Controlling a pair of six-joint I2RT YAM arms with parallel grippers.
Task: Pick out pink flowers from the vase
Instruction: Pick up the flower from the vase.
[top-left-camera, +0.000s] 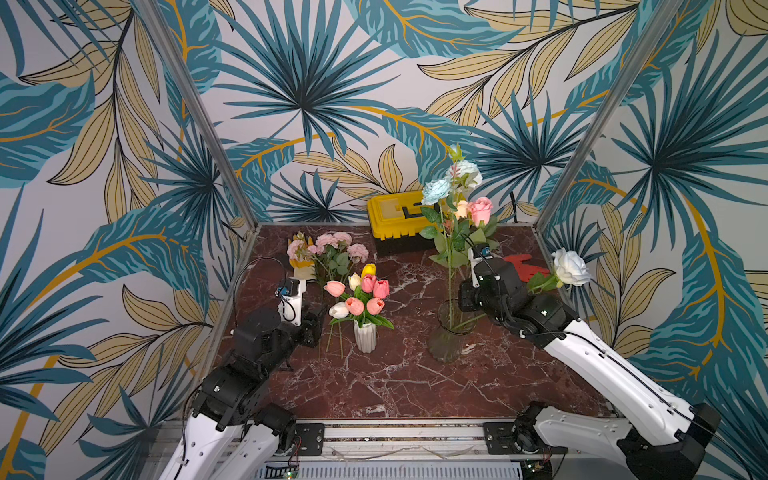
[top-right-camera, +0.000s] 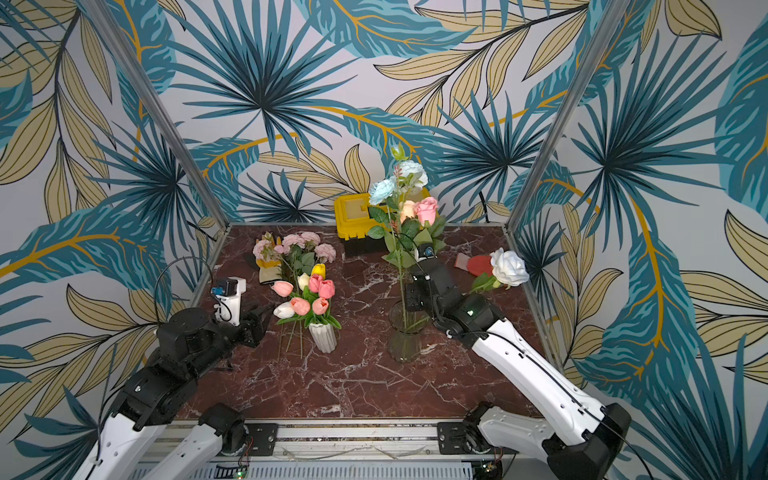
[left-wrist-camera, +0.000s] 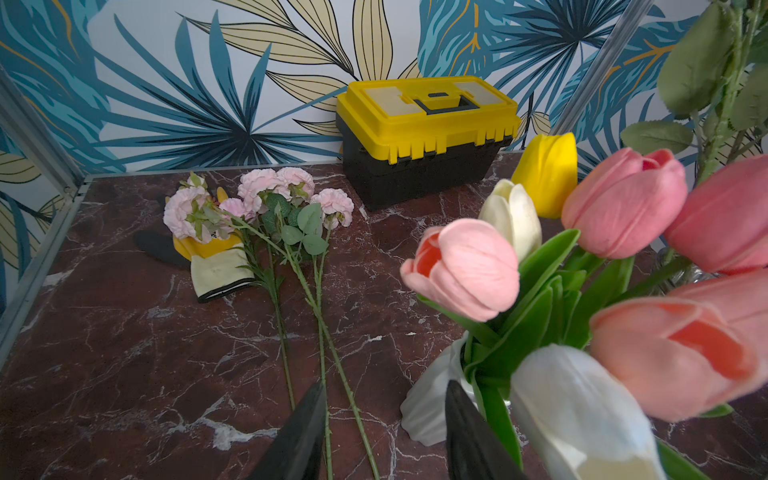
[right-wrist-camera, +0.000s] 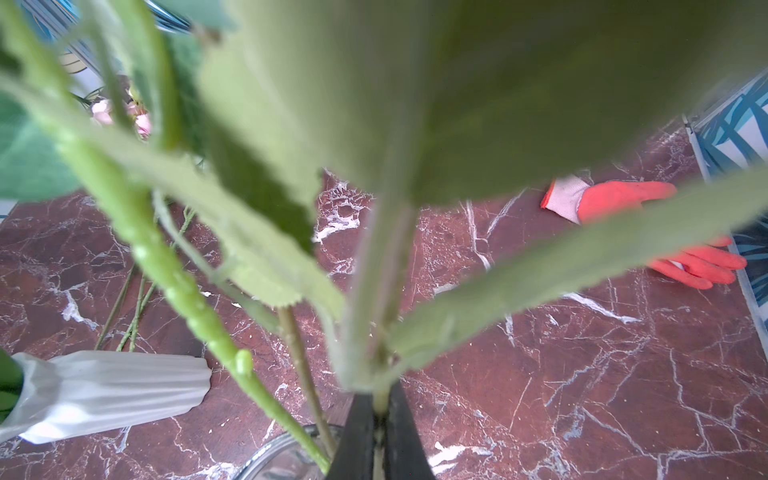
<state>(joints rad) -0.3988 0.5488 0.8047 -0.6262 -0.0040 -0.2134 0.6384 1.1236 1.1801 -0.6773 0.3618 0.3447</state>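
Peonies (top-left-camera: 328, 243) are lying out far left; my right gripper (right-wrist-camera: 379, 399) is clamping a stem (right-wrist-camera: 384, 291), left gripper (left-wrist-camera: 384, 386) gaping empty; pink rose (top-left-camera: 481, 210), pink tulips (top-left-camera: 375, 305) waiting

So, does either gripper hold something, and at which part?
The right gripper is shut on a green flower stem, just above the glass vase; which bloom cannot be told. The left gripper holds nothing.

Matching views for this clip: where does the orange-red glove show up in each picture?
Both top views: the orange-red glove lies at the far right of the marble table, near the side wall.
Left wrist: not in it.
Right wrist: flat on the marble at the foot of the wall, partly behind blurred leaves.
Shared landmark: the white ribbed vase, seen in all four.
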